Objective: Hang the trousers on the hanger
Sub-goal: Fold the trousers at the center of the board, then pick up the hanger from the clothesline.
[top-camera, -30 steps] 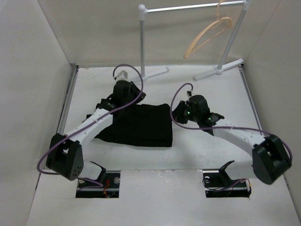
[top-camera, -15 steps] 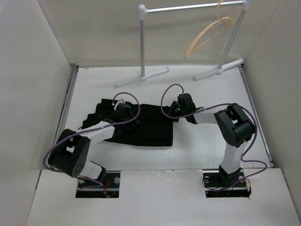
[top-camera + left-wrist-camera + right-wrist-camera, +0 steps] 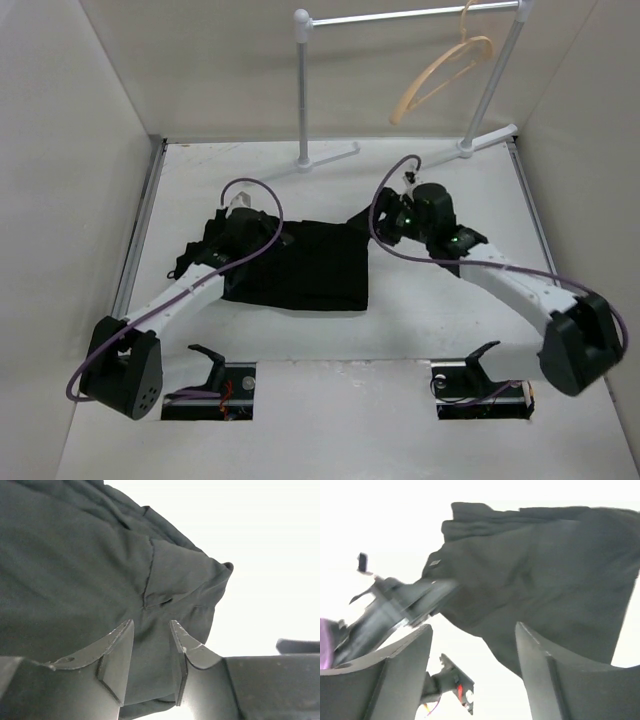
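The black trousers lie bunched flat on the white table, left of centre. My left gripper hangs over their far left part. In the left wrist view its jaws stand a little apart just above the fabric, holding nothing. My right gripper is at the trousers' far right corner, wide open and empty, facing the cloth. The tan wooden hanger hangs on the rail at the back right, away from both grippers.
The white rail stand has feet on the table at the back and back right. Side walls close in the table. The left arm shows in the right wrist view.
Both arms have changed posture. The left gripper has shifted toward the trousers' far left. The right gripper has drawn slightly back from the cloth's corner. The trousers lie about as before.
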Available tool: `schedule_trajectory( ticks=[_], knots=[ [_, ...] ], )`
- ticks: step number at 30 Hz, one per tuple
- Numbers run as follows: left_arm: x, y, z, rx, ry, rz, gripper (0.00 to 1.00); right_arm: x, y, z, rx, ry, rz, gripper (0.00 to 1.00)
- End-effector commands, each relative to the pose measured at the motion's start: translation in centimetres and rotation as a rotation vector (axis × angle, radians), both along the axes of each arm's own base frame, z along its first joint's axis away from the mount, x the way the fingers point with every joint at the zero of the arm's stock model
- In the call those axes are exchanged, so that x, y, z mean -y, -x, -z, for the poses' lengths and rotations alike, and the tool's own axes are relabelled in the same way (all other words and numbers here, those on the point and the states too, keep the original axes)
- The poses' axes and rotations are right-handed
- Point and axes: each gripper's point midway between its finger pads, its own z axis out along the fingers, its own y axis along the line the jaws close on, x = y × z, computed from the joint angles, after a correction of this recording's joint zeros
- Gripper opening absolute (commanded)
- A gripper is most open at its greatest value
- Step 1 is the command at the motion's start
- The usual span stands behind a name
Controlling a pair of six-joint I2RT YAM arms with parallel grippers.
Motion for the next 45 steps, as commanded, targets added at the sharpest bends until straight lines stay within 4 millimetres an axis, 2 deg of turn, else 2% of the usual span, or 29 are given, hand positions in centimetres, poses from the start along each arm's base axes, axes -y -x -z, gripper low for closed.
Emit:
schedule_trajectory(
  ticks=[1,2,3,4,5,7,9,13,15,18,23,26,29,31,35,37,40,45],
  knots=[
    [0.4,-1.2,-2.1,0.047,-0.024,0.021,0.33,1.5,1.4,-6.7,0.149,0.029,-0.025,0.59],
    [0.6,-1.3,-2.2,0.049,-0.03,0.03,0.34,2.7,0.8,-9.1,0.2,0.03,0.014,0.41],
    [0.9,-1.4,-2.1,0.043,-0.037,0.04,0.35,4.1,-0.2,-11.6,0.254,0.029,0.058,0.27],
    [1.0,-1.4,-2.0,0.036,-0.045,0.048,0.35,5.5,-1.2,-14.2,0.31,0.033,0.102,0.18],
    [1.2,-1.4,-2.0,0.032,-0.053,0.057,0.35,6.9,-2.4,-16.4,0.36,0.039,0.147,0.15],
    [1.6,-1.4,-2.1,0.038,-0.064,0.076,0.36,9.9,-5.3,-19.6,0.414,0.057,0.238,0.16],
    [1.7,-1.4,-2.3,0.045,-0.076,0.089,0.37,12.0,-7.9,-22.0,0.443,0.071,0.306,0.23],
    [1.2,-1.3,-2.7,0.055,-0.135,0.107,0.38,14.6,-12.9,-25.8,0.512,0.111,0.394,0.55],
    [0.9,-1.3,-3.1,0.072,-0.172,0.118,0.39,15.1,-15.0,-26.4,0.529,0.131,0.41,0.68],
    [0.7,-1.1,-3.2,0.084,-0.197,0.139,0.4,15.6,-18.1,-26.0,0.503,0.138,0.422,0.71],
    [0.6,-0.9,-2.8,0.082,-0.198,0.147,0.41,15.4,-21.0,-26.6,0.512,0.136,0.431,0.69],
    [1.0,-0.7,-2.5,0.079,-0.187,0.164,0.42,15.1,-21.8,-27.6,0.55,0.11,0.425,0.62],
    [1.1,-0.7,-2.1,0.073,-0.18,0.166,0.42,14.2,-22.6,-27.1,0.533,0.072,0.387,0.56],
    [1.0,-0.8,-2.0,0.069,-0.182,0.162,0.42,13.8,-22.9,-26.5,0.513,0.053,0.372,0.53],
    [0.6,-1.1,-2.0,0.067,-0.181,0.149,0.42,13.2,-23.1,-26.4,0.506,0.024,0.359,0.34],
    [0.7,-1.3,-2.2,0.071,-0.179,0.147,0.42,12.9,-23.0,-27.2,0.521,-0.006,0.345,0.25],
    [0.6,-1.4,-2.2,0.071,-0.18,0.144,0.42,12.8,-22.4,-29.1,0.561,-0.062,0.317,0.17],
    [0.6,-1.7,-2.4,0.071,-0.177,0.139,0.42,13.2,-20.5,-32.4,0.642,-0.095,0.289,0.15]
  ],
)
